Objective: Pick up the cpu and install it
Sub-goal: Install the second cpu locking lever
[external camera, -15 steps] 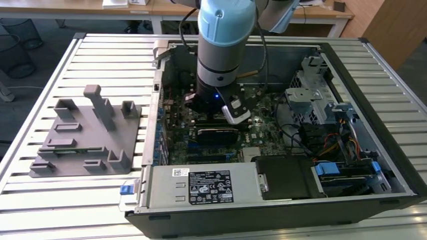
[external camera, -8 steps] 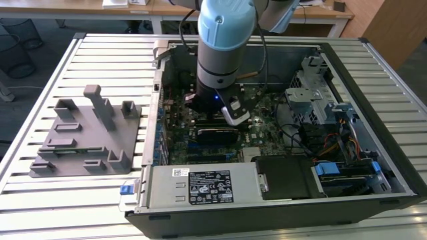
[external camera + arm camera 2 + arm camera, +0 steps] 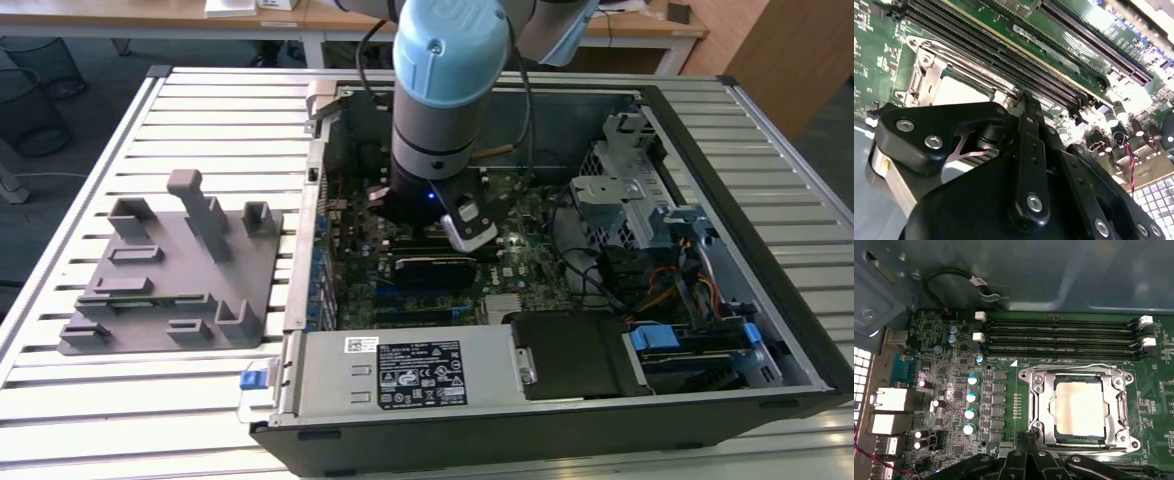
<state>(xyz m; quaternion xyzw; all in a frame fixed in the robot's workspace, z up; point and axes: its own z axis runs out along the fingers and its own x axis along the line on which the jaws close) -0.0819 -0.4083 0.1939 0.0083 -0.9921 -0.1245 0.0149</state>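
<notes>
1. In the exterior view, I have the arm (image 3: pixel 447 100) reaching straight down into the open computer case (image 3: pixel 787 330), which lies on a slatted metal table (image 3: pixel 80 400). The gripper (image 3: pixel 454 235) hangs low over the green motherboard (image 3: pixel 521 210), near the middle of the case. The case walls ring it on all sides; the drive cage (image 3: pixel 627 195) stands toward the exterior view's right and the boxy grey power supply (image 3: pixel 407 372) along the near wall. The ribbed grey plastic fixture (image 3: pixel 167 280) sits on the table outside the case, toward the exterior view's left, well apart from the gripper.

2. In the second wrist view, the gripper's matt black linkage (image 3: pixel 1029 165), studded with shiny screw heads, fills the foreground just above the board. Beyond it I see the socket (image 3: pixel 929 75) with its bright metal frame, and a pale corner of the cpu (image 3: pixel 961 90) inside that frame. Long dark memory slots (image 3: pixel 1019 50) run alongside. The fingers are closed.

3. In the first wrist view, the cpu (image 3: pixel 1079 412) lies flat in the socket (image 3: pixel 1039 400), a smooth silvery-white square inside the steel frame, just past the gripper's black links (image 3: pixel 1026 460). Four empty memory slots (image 3: pixel 1059 335) border the socket's far side; round-topped capacitors (image 3: pixel 971 397) stand in a row beside it, near the case wall (image 3: pixel 1029 270).
</notes>
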